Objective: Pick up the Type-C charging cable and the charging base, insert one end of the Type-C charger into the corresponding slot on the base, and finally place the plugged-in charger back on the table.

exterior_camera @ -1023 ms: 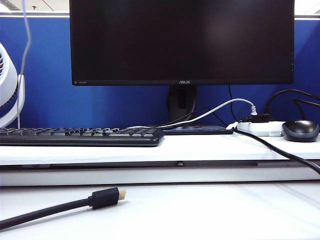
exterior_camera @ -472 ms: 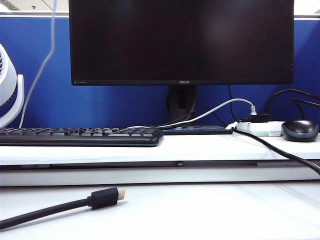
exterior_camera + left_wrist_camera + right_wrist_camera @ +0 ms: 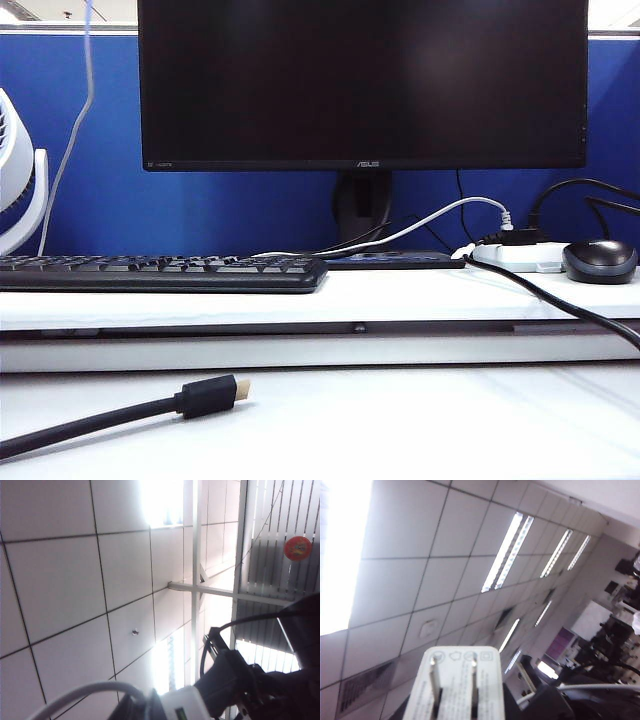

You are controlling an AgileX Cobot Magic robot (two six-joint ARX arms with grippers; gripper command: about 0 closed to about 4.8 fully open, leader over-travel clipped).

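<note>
Both wrist views look up at the ceiling, and neither gripper shows in the exterior view. The charging base [image 3: 455,680], a white block, stands with its two prongs facing the camera, my right gripper [image 3: 454,712] shut on it. In the left wrist view the base [image 3: 182,705] shows a green-lined port. My left gripper [image 3: 142,705] is shut on the end of the thin white Type-C charging cable [image 3: 85,692], right beside that face. Whether the plug is in the slot is hidden. The cable [image 3: 75,130] hangs down at the upper left over the table [image 3: 400,420].
A black cable with a gold-tipped plug [image 3: 205,396] lies on the lower desk at the left. On the raised shelf stand a keyboard [image 3: 160,272], a monitor [image 3: 360,85], a white power strip [image 3: 520,256] and a mouse [image 3: 600,260]. A white fan [image 3: 15,170] stands at the far left.
The hanging white cable swung to the right and then a little back to the left. Nothing on the table has moved.
</note>
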